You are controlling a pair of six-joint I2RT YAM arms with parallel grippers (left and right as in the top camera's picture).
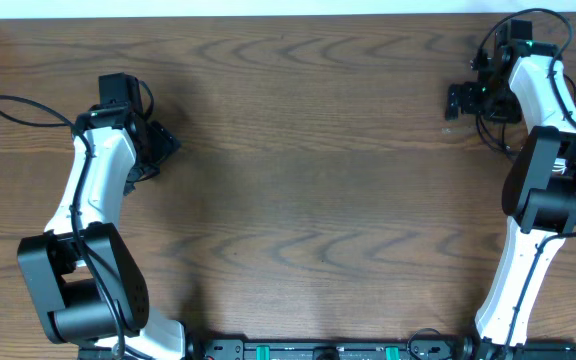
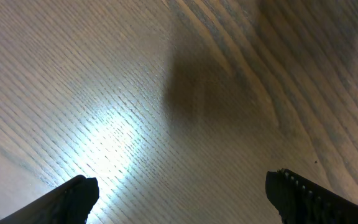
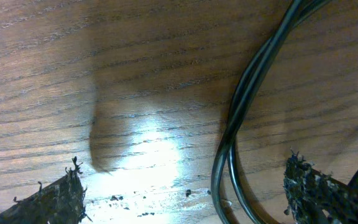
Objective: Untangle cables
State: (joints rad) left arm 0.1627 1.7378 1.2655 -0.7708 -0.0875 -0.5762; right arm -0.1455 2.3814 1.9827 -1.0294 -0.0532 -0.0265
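Because the two thin black cords [image 3: 244, 99] look light, limp and smooth, a pinch on one strand, clear of where they cross, seems wisest. They lie on the brown wooden bench [image 1: 308, 180] between the fingers of the right hand [image 3: 185, 199], which gapes wide and empty. The left hand [image 2: 185, 196] is equally wide over bare wood. Only the right wrist view shows the crossing; overhead merely places that hand in the far right corner.

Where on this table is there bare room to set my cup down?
The wide wooden stretch of table between the left arm and the right arm is bare. It is crowded at the far right corner, where black cables lie under the right gripper; a black wire loops out beside the left arm.
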